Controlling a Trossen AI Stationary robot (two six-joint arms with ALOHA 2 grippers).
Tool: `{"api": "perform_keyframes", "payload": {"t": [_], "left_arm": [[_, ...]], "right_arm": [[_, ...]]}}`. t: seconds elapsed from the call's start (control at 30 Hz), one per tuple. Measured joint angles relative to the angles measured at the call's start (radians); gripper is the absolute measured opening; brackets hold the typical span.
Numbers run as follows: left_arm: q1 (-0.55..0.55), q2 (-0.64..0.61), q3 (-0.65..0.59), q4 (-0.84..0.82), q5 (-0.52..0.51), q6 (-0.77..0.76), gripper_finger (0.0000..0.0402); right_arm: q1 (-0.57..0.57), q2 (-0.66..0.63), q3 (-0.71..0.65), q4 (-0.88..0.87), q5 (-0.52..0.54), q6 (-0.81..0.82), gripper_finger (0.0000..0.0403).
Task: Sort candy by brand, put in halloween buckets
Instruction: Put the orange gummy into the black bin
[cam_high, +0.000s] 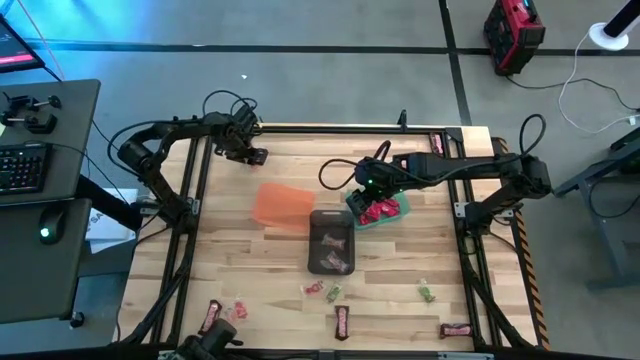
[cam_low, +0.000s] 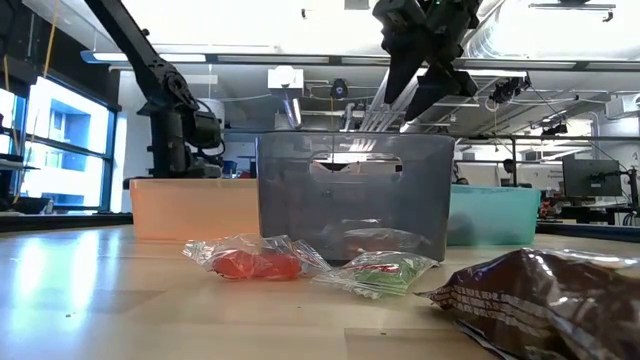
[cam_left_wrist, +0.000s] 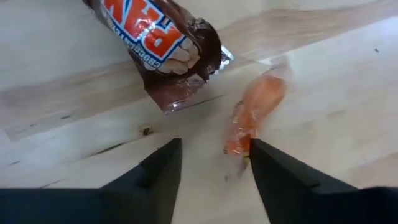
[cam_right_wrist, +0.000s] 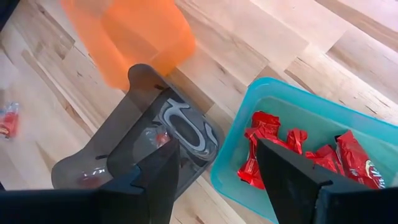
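Observation:
My left gripper (cam_left_wrist: 214, 168) is open, low over the far-left part of the table (cam_high: 250, 155). A brown bar (cam_left_wrist: 168, 43) and a small orange-red sweet (cam_left_wrist: 252, 115) lie just ahead of its fingers, the sweet close beside one finger. My right gripper (cam_right_wrist: 214, 180) is open and empty, above the gap between the dark grey bucket (cam_right_wrist: 155, 143) and the green-blue bucket (cam_right_wrist: 298, 130), which holds several red wrappers (cam_right_wrist: 267, 140). The orange bucket (cam_high: 280, 205) stands left of the grey one (cam_high: 332, 240). Loose sweets (cam_high: 325, 292) and brown bars (cam_high: 342, 320) lie on the table's near part.
In the low view a red sweet (cam_low: 255, 262), a green sweet (cam_low: 385, 272) and a brown bar (cam_low: 550, 300) lie in front of the grey bucket (cam_low: 350, 195). More sweets lie near the near-left (cam_high: 212, 315) and near-right (cam_high: 455, 330) corners. Bare wood shows left of the orange bucket.

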Motion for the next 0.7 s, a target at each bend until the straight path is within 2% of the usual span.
{"api": "perform_keyframes", "payload": {"t": [0.07, 0.2, 0.23, 0.4, 0.5, 0.6, 0.7], "left_arm": [[0.000, 0.000, 0.000, -0.001, 0.000, 0.021, 0.0138], [0.000, -0.023, 0.000, -0.015, 0.015, 0.045, 0.0033], [0.000, -0.038, 0.000, -0.018, 0.019, 0.048, 0.0017], [-0.011, -0.188, 0.000, -0.086, 0.021, 0.065, 0.0011], [-0.073, -0.319, 0.000, -0.106, 0.052, 0.087, 0.0003], [-0.198, -0.438, 0.001, -0.097, 0.126, 0.059, 0.0003], [-0.381, -0.508, 0.002, -0.048, 0.159, -0.010, 0.0001]], "right_arm": [[0.000, 0.000, 0.000, 0.000, 0.000, 0.005, 0.0206], [0.000, 0.000, 0.000, 0.006, 0.000, 0.006, 0.0206], [0.000, 0.000, 0.000, 0.006, 0.000, 0.006, 0.0206], [0.000, -0.005, 0.000, 0.005, 0.001, -0.043, 0.0206], [0.000, -0.042, 0.000, 0.011, 0.048, -0.068, 0.0206], [-0.003, -0.093, 0.000, 0.008, 0.131, -0.065, 0.0206], [-0.003, -0.135, 0.000, -0.002, 0.226, -0.064, 0.0206]]}}
